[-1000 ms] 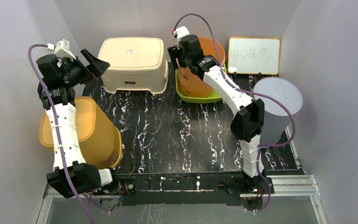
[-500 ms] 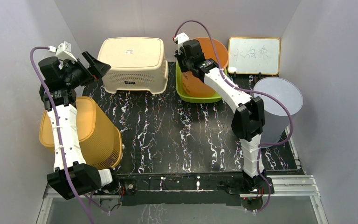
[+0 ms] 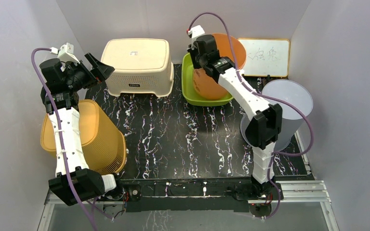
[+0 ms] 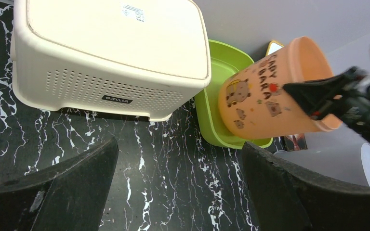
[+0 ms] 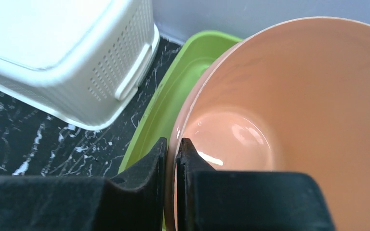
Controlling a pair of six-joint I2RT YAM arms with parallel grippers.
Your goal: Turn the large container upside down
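Note:
The large container [image 3: 224, 60] is an orange bucket with cartoon prints, standing tilted in a green tray [image 3: 189, 89] at the back of the table. In the left wrist view the container [image 4: 265, 96] leans with its mouth up and to the right. My right gripper [image 3: 201, 57] is shut on its rim: in the right wrist view the gripper [image 5: 172, 150] pinches the thin orange wall [image 5: 294, 96], one finger inside, one outside. My left gripper [image 3: 99, 65] hangs open over the table's left side, and in its own view the gripper [image 4: 179, 144] holds nothing.
A cream perforated basket [image 3: 137, 60] stands upside down at the back left. A yellow basket [image 3: 96, 137] stands upside down by the left arm. A grey round bin [image 3: 286, 103] stands at the right, a whiteboard [image 3: 270, 57] leans at the back.
My right gripper has closed on the container's rim and moved right, tipping the container over in its tray. The left arm has not moved.

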